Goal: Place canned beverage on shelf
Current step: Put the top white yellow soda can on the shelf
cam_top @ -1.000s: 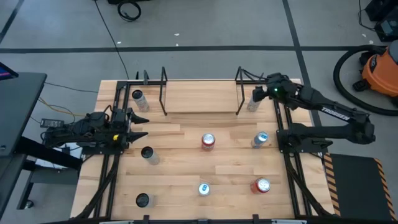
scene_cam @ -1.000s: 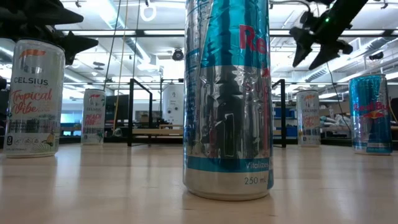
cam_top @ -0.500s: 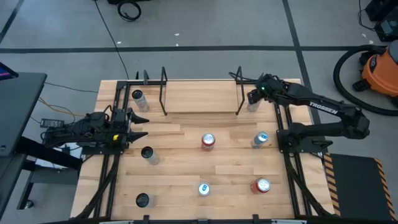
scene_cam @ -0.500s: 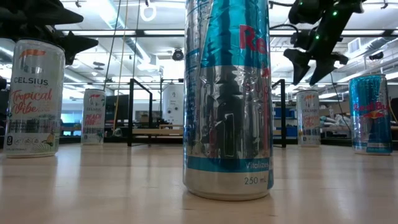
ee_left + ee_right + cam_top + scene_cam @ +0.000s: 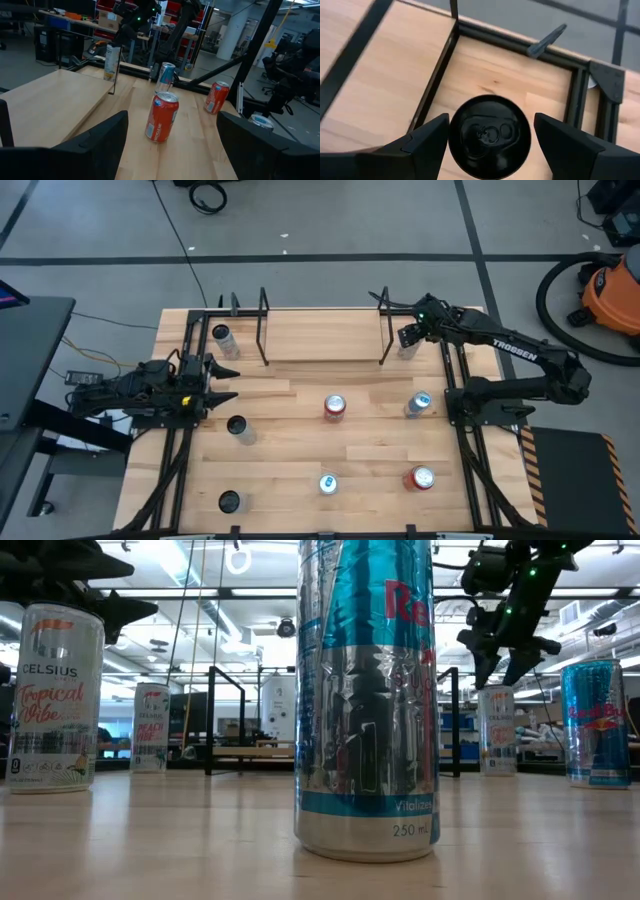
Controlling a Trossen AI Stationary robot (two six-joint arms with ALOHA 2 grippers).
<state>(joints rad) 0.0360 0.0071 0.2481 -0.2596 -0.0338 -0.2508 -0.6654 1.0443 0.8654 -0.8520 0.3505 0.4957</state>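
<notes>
1. While the left gripper (image 5: 222,382) waits with fingers apart, the right gripper (image 5: 487,131) hangs over a tall pale black-topped can (image 5: 487,136).
2. Its fingers (image 5: 427,137) are spread, the can between them, beside the wooden black-framed shelf (image 5: 322,335).

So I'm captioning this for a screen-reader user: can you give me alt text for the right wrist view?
Seen from directly above, a can with a black top stands between the right hand's two open dark fingers, untouched. It stands on the wooden table near a corner of the table's black frame, just outside the shelf's black end frame.
</notes>
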